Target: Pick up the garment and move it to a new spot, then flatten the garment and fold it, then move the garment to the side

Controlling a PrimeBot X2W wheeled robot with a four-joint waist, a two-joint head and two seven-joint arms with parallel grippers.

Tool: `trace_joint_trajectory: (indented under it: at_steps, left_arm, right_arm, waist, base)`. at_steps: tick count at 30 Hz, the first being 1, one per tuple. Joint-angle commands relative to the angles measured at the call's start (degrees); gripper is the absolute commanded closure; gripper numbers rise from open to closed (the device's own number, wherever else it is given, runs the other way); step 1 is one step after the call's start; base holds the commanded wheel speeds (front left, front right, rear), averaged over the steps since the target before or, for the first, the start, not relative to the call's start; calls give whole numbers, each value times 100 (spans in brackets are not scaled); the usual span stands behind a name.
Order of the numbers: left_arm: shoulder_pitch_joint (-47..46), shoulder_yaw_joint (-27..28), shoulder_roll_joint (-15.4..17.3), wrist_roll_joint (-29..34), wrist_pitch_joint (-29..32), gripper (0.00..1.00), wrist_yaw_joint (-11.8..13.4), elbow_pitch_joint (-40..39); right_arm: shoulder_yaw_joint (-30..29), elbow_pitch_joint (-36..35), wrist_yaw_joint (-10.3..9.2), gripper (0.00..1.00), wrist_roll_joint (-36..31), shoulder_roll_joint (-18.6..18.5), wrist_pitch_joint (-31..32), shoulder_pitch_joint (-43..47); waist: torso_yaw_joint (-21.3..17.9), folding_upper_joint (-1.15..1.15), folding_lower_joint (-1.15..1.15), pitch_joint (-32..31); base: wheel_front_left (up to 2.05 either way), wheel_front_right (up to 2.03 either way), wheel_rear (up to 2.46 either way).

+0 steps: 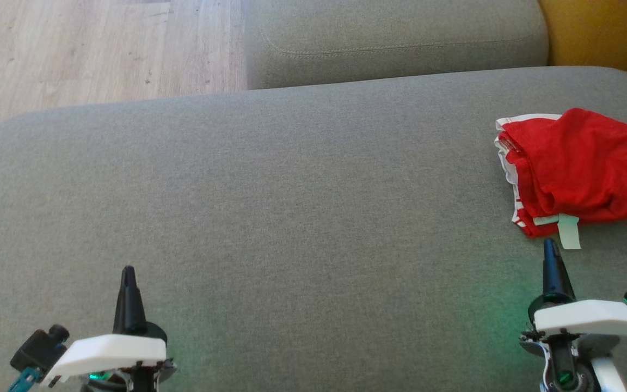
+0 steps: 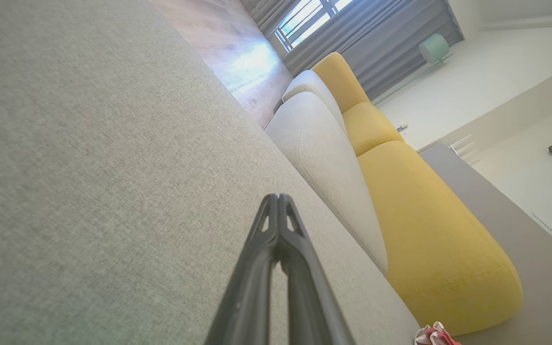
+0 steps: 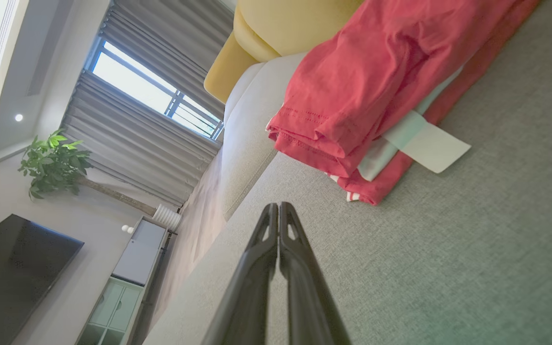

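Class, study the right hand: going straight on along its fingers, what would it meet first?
Most likely the near corner of the red garment, just beyond the right hand on the grey cushion; by the right wrist view it might only graze it.

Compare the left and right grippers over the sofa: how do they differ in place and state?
The right gripper points at the near edge of the red garment, close to its pale tag; the left gripper is over bare grey cushion, far from the garment. In the head view the right gripper reaches slightly further forward than the left gripper. Both are shut and empty, with their fingers pointing forward.
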Motion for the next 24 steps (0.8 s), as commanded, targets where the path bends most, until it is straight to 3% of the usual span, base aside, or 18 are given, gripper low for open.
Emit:
trace_joint_trajectory:
  at_steps: [1, 24]
  left_arm:
    - [-328, 178, 54, -155, 56, 100, -38, -172]
    - [-400, 469, 59, -1475, 437, 100, -56, -165]
  right_arm:
    - [17, -213, 24, 100, 182, -68, 42, -294]
    - [-166, -333, 32, 100, 1603, -69, 420, -325]
  waist:
    - [0, 0, 0, -2]
    - [-7, 0, 0, -36]
  base:
    - [0, 0, 0]
    - [0, 0, 0]
